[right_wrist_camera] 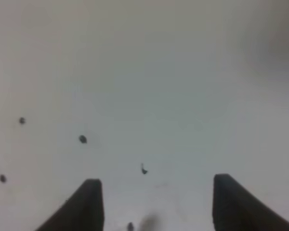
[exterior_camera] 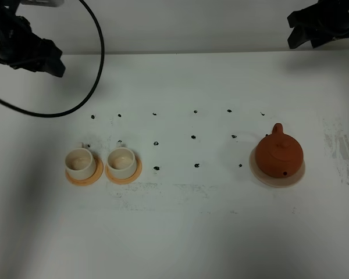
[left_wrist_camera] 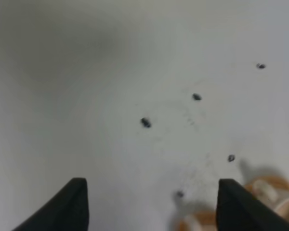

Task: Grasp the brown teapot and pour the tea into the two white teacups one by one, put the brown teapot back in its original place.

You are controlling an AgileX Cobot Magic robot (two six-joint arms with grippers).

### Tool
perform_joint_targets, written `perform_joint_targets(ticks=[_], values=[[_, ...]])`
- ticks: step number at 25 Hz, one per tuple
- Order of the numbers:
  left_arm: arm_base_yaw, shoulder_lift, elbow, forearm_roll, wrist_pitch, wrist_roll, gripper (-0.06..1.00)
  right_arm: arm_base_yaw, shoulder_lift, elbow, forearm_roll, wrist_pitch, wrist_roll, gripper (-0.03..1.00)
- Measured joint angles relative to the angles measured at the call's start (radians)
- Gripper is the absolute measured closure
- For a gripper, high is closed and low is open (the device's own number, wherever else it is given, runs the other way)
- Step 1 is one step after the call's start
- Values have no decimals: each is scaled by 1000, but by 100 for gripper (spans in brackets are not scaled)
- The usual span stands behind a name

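the white worktop [exterior_camera: 180, 232] carries everything. the left jaws hang over its far left corner and the right jaws over its far right, both spread wide with nothing between them. the brown teapot [exterior_camera: 279, 154] sits on the beige saucer [exterior_camera: 273, 182] at the right. well apart at the left, the two white teacups [exterior_camera: 79, 161] [exterior_camera: 122, 161] stand side by side, each on an orange saucer [exterior_camera: 84, 181].

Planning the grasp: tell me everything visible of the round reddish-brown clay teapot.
The round reddish-brown clay teapot is squat and matte, lid on, and stands upright on a slightly wider pale beige saucer at the right of the white table. One part juts from its far side; whether it is the spout or the handle is unclear. Only the saucer touches it.
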Motion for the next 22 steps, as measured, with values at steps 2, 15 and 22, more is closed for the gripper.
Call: perform_joint_targets(ticks=[2, 15, 22], values=[[0, -104, 100, 29, -77, 0, 36, 0, -20, 7, 28, 1, 5, 45], [0, -608, 573, 128, -292, -31, 36, 38, -271, 272, 84, -28, -3, 49], [0, -843, 712, 159, -259, -138, 36, 41, -450, 582, 151, -262, -104, 52]])
